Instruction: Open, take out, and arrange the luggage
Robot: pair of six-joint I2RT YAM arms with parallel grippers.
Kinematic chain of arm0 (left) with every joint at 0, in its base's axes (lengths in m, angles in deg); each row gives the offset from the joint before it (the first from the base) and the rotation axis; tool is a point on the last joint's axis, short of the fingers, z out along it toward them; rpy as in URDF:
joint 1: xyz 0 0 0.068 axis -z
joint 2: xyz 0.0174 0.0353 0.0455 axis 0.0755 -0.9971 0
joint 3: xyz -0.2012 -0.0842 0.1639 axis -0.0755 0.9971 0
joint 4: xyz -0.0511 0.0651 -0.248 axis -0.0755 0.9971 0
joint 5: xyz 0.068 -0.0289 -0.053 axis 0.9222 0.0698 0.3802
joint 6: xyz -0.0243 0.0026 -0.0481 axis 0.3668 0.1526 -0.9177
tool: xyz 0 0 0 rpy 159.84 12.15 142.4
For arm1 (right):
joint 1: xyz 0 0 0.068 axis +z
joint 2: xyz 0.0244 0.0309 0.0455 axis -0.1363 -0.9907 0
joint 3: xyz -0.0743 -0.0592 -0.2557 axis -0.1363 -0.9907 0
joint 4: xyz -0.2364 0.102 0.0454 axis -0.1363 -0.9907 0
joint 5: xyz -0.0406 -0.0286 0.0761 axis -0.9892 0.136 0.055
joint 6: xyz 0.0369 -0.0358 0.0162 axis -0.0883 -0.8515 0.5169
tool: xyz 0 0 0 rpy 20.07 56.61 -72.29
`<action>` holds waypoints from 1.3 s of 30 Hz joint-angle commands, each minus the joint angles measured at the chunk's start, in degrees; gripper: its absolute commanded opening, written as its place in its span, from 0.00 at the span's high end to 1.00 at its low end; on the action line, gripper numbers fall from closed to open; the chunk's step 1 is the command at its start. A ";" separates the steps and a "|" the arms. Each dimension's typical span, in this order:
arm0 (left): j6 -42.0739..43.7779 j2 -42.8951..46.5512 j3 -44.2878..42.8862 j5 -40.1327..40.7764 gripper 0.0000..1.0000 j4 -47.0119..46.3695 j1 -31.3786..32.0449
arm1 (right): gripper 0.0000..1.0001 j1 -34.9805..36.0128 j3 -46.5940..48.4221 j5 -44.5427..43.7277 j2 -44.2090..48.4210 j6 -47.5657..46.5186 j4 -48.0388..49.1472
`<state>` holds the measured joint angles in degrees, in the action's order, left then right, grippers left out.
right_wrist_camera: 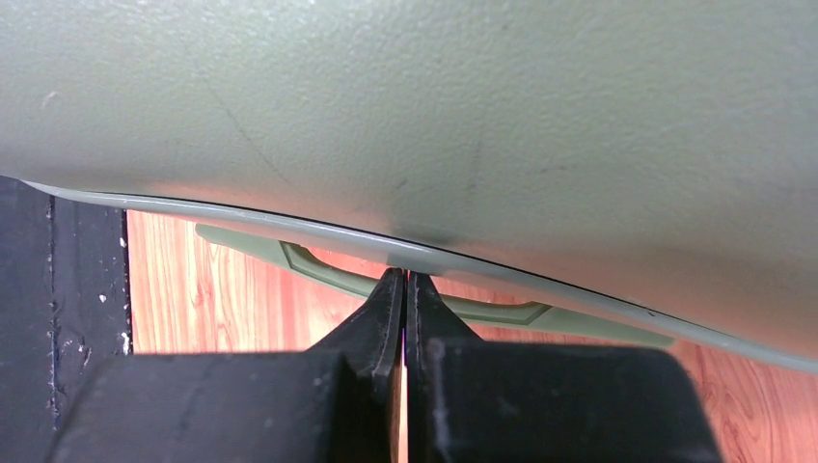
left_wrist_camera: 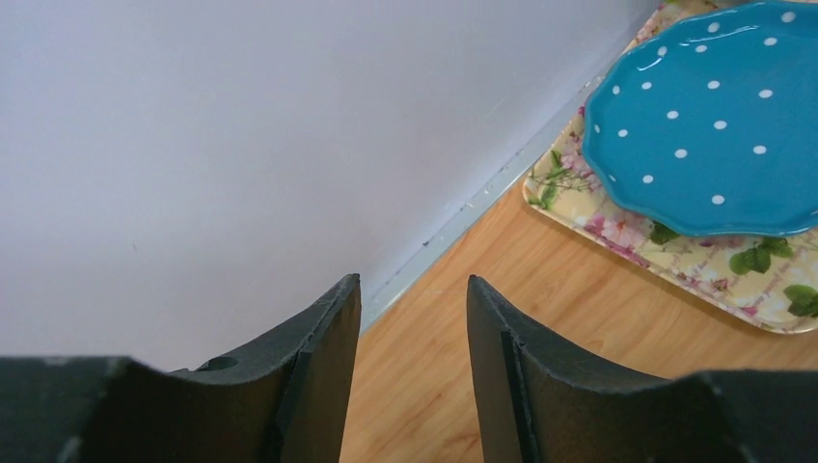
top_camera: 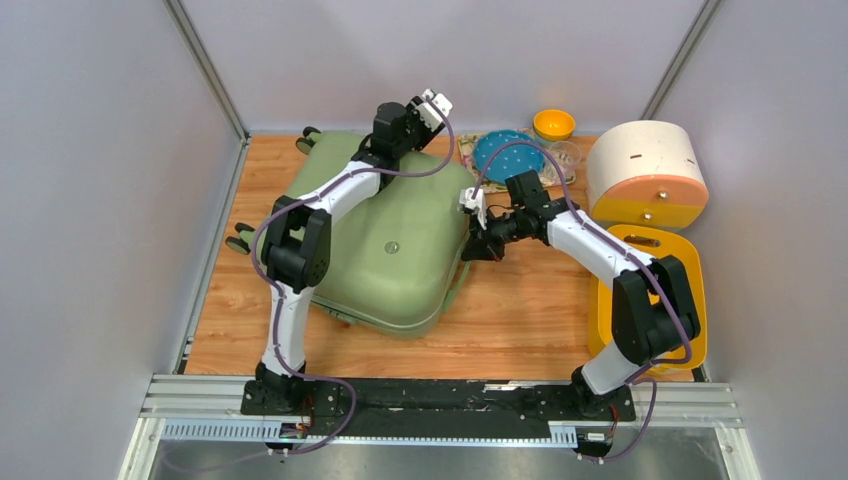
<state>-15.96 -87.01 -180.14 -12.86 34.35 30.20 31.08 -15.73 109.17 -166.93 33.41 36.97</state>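
Askew at centre-left of the overhead frame, the luggage [top_camera: 385, 250] lies flat, lid down, on the table [top_camera: 520, 320]. The right gripper [right_wrist_camera: 405, 275], fingers pressed together, touches its rim by the handle [right_wrist_camera: 318, 268]. The left gripper [left_wrist_camera: 413, 285] hangs spread and empty at top centre, near a dotted plate [left_wrist_camera: 704, 116].

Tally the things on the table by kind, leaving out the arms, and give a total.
Suitcase: 1
Trays: 2, the floral tray and the yellow tray
Plate: 1
Bowls: 2, the orange-yellow one and the clear one
Drawer box: 1
Total: 7
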 commanded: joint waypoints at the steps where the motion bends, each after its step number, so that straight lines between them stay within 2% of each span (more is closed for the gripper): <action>1: 8.35 3.73 6.24 -10.14 0.47 -1.53 1.11 | 1.00 1.54 0.44 -1.48 -0.19 1.22 12.45; 7: 14.78 9.71 13.28 -29.41 0.50 11.90 0.15 | 1.00 -1.27 1.58 -3.32 0.08 2.37 11.75; 10: 15.30 9.81 12.32 -35.82 0.52 19.37 -0.90 | 1.00 -4.08 3.42 -4.90 -0.80 -0.26 10.78; 13: 16.79 9.28 11.26 -38.40 0.55 23.77 -1.43 | 1.00 -6.98 6.23 -5.52 -3.08 -2.80 10.00; 19: 19.52 6.48 7.84 -38.06 0.55 30.02 -1.43 | 1.00 -10.41 12.64 -6.05 -8.96 -6.42 9.81; 28: 21.11 4.01 5.90 -38.58 0.55 33.62 -1.61 | 1.00 -12.52 22.14 -4.21 -20.13 -2.12 22.20; 32: 21.37 2.69 4.32 -38.84 0.55 35.03 -1.61 | 1.00 -12.35 23.99 -3.68 -24.35 3.67 33.68; 34: 21.28 2.08 4.05 -37.89 0.55 34.69 -1.78 | 1.00 -12.61 23.47 -2.20 -24.97 5.44 36.26; 36: 16.40 1.81 3.44 -36.48 0.53 32.33 -2.13 | 1.00 -12.78 22.51 -0.78 -24.88 5.36 36.63; 39: 6.63 1.37 2.73 -26.66 0.49 21.80 -2.31 | 1.00 -12.96 19.27 2.29 -22.96 4.83 35.22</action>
<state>2.40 -79.23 -180.36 -46.72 50.32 27.18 19.25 4.81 112.89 -190.84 38.06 59.54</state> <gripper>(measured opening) 0.471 0.007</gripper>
